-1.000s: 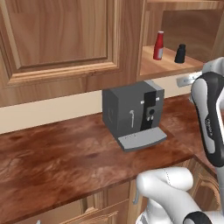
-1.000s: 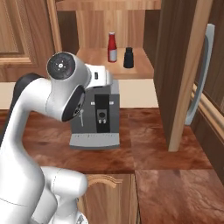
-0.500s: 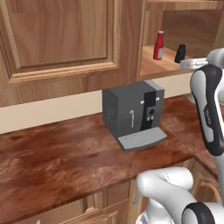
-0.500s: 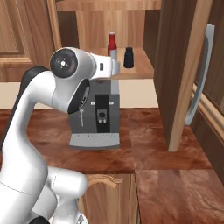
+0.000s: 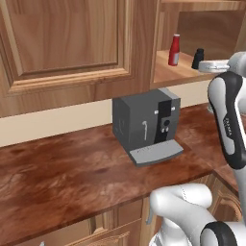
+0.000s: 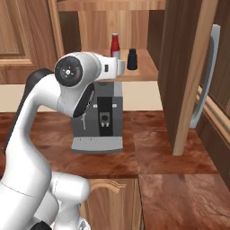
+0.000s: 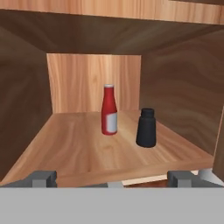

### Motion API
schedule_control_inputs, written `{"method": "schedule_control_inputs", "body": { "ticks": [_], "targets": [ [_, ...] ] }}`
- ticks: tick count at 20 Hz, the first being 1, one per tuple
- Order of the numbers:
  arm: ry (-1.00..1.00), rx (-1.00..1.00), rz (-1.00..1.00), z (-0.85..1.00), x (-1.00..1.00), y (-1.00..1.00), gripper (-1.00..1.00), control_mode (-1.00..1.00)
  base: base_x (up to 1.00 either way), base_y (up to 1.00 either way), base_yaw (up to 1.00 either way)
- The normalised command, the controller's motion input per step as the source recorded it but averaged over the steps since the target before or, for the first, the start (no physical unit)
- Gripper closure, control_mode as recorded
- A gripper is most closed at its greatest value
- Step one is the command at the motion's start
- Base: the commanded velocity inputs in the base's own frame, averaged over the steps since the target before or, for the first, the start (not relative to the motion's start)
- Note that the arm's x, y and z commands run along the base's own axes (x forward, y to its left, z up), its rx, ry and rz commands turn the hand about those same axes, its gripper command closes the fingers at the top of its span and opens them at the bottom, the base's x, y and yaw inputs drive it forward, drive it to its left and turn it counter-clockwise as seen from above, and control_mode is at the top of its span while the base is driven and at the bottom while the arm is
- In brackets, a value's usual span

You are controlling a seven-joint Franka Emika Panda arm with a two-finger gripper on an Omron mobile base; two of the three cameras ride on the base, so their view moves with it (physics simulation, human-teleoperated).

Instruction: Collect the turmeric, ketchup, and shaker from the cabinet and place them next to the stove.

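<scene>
tool (image 7: 113, 177) raised toward ketchup (image 7: 109, 110).

Red ketchup (image 7: 109, 110), black shaker (image 7: 146, 128), brown wood-grain cabinet (image 7: 87, 148).

Against a second ago, the white robot arm is lifted higher beside the open brown wooden wall cabinet (image 5: 166, 77), its wrist now level with the plain wooden shelf rather than below it. The two-finger gripper (image 7: 113, 178) now faces into the cabinet from just outside the shelf's front edge, its dark fingertips (image 7: 43, 178) spread wide apart and holding nothing.
</scene>
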Motion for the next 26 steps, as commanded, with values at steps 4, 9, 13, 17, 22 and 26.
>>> {"method": "schedule_control_inputs", "body": {
  "ticks": [4,9,13,17,22,26],
  "targets": [
    [0.00,0.00,0.00,-0.01,0.00,0.00,-1.00,-1.00,0.00,0.00,0.00],
    [0.00,0.00,0.00,-0.03,0.23,0.10,-1.00,-1.00,0.00,0.00,0.00],
    [0.00,0.00,0.00,0.00,0.36,0.01,-1.00,-1.00,0.00,0.00,0.00],
    [0.00,0.01,0.00,0.00,0.42,-0.05,-1.00,-1.00,0.00,0.00,0.00],
    [0.00,0.03,0.03,0.01,0.43,-0.23,-1.00,-1.00,0.00,0.00,0.00],
    [0.00,0.04,0.08,0.00,0.42,-0.41,-1.00,-1.00,0.00,0.00,0.00]
  ]
}}
